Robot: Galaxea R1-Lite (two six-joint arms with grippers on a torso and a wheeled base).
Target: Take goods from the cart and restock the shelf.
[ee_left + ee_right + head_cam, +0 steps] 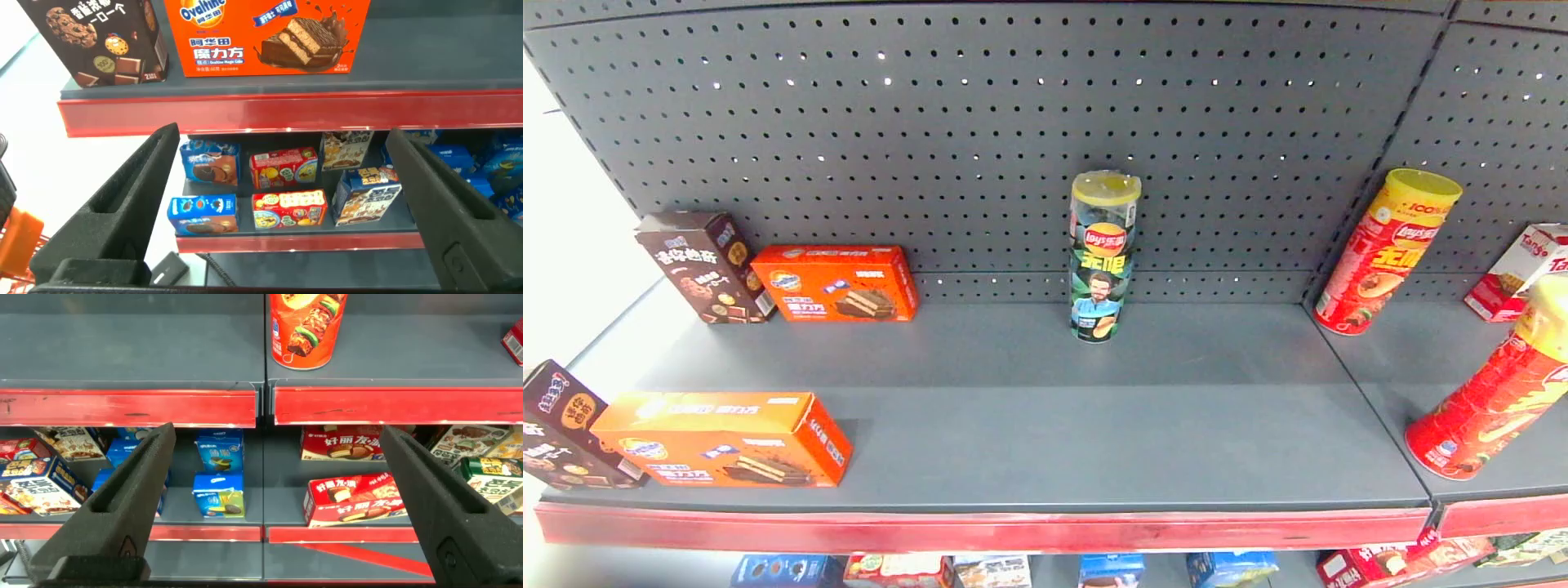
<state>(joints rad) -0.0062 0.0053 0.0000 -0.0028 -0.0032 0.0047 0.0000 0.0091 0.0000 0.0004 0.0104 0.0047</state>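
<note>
The left pincer (282, 135), jaws wide apart and empty, sits low before the shelf's red front edge, under an orange box (261, 37). The right pincer (278, 431), likewise spread and empty, sits under a red can (304, 327). In the head view, box and can occupy the front of the shelf (1045, 425), lower left and right. Farther back, at centre, a green can (1103, 257) stands upright by the pegboard (931, 122).
</note>
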